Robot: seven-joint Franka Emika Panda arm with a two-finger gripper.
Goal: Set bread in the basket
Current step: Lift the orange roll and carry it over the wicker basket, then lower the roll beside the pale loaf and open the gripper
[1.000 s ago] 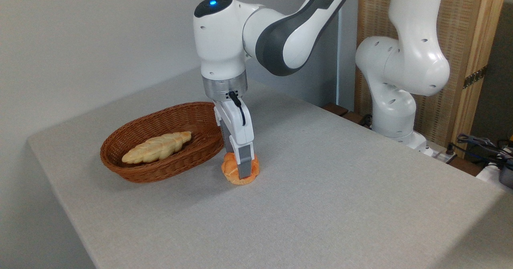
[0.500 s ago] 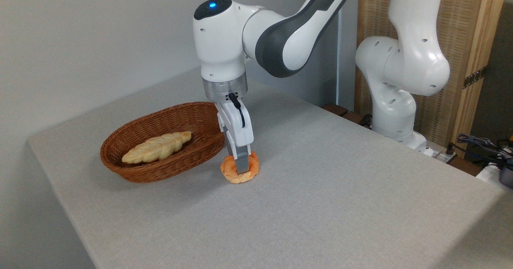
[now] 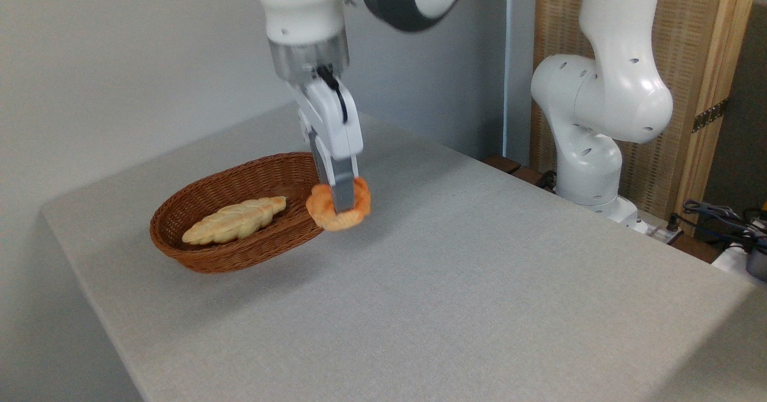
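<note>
My gripper (image 3: 339, 205) hangs above the table (image 3: 479, 282), pointing down with a slight tilt, and its jaws are clamped on the bread (image 3: 338, 205). One grey finger (image 3: 343, 192) runs down the front of the bun; the other is hidden behind it. The bread is a small round orange-golden bun, held clear of the surface, with nothing under it but bare grey cloth and a soft shadow. It sits tilted in my grip, its knotted top partly covered by the near finger.

Just to the left of the gripper lies the basket (image 3: 198, 257), an oval brown wicker one with low sides. From this view the bun overlaps the basket's right-hand rim, but I cannot tell whether it is over the rim or only in front of it. Inside the basket, further left of the gripper, rests a long pale-yellow braided loaf (image 3: 235, 218), lying along the basket's length.

Well to the right of the gripper stands the white base column of the arm (image 3: 590, 120), at the far edge of the table, in front of a wooden panel (image 3: 695, 48).
</note>
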